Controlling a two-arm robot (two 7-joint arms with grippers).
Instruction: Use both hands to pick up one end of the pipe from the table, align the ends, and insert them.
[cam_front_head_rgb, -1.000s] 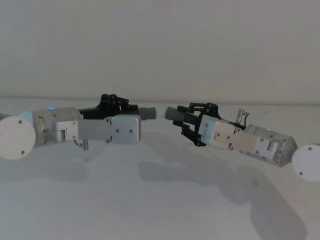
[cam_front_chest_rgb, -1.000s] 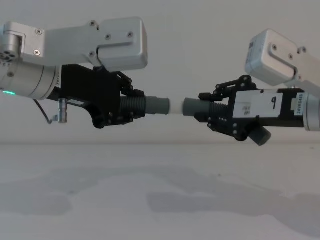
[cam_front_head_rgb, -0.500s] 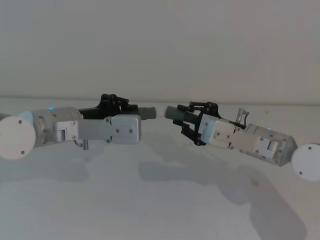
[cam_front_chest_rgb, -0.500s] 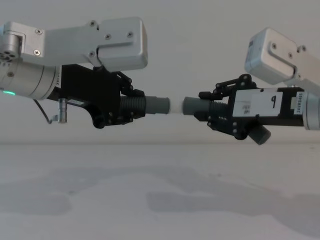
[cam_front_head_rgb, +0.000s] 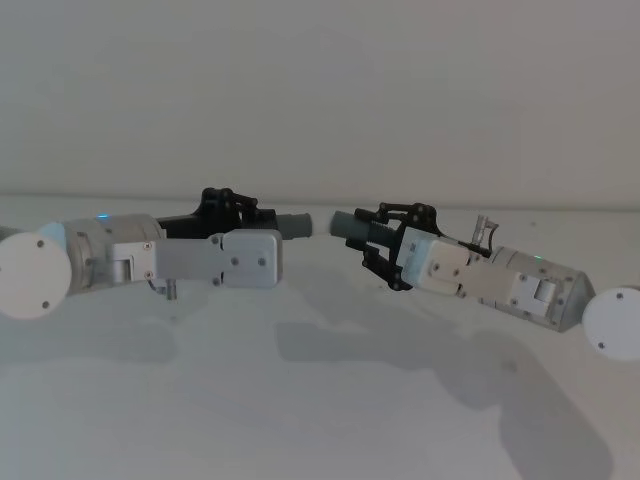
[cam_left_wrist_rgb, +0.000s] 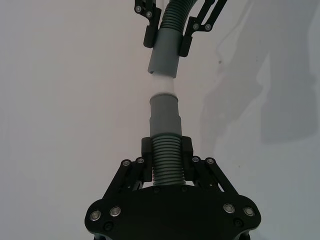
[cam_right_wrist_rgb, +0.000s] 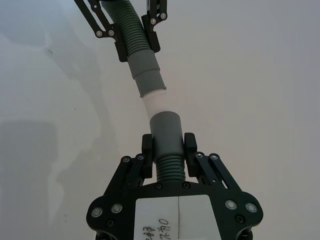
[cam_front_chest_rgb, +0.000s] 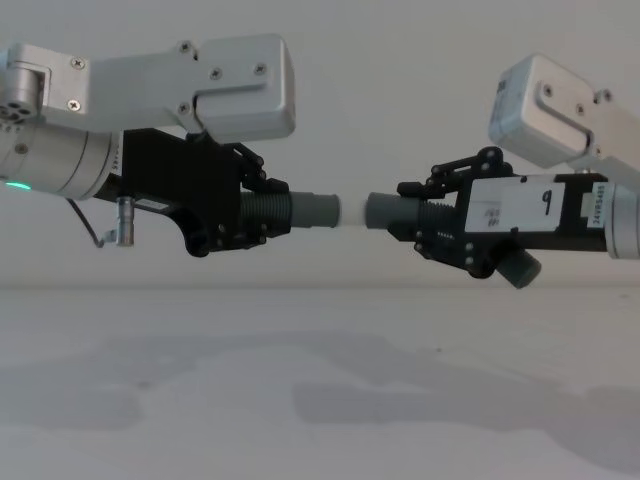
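Both grippers hang above the white table (cam_front_chest_rgb: 200, 420), facing each other. My left gripper (cam_front_chest_rgb: 262, 212), with the green light, is shut on the ribbed part of the left pipe piece (cam_front_chest_rgb: 312, 211). That piece's whitish plug tip (cam_front_chest_rgb: 352, 212) points right. My right gripper (cam_front_chest_rgb: 418, 212), labelled "9", is shut on the right pipe piece (cam_front_chest_rgb: 385, 211), whose bent far end (cam_front_chest_rgb: 520, 268) pokes out below. The plug tip (cam_left_wrist_rgb: 162, 85) meets the mouth of the grey socket (cam_left_wrist_rgb: 163, 55), nearly in line. How deep it sits is unclear. The right wrist view shows a slight angle at the joint (cam_right_wrist_rgb: 155, 102).
The table (cam_front_head_rgb: 300, 400) below carries only the arms' shadows. A pale wall (cam_front_head_rgb: 320, 90) stands behind. A small metal pin and cable (cam_front_chest_rgb: 122, 222) hang under the left wrist.
The right gripper has edged slightly left with its piece, so a little less of the white tip shows between the collars. The left arm has stayed still.
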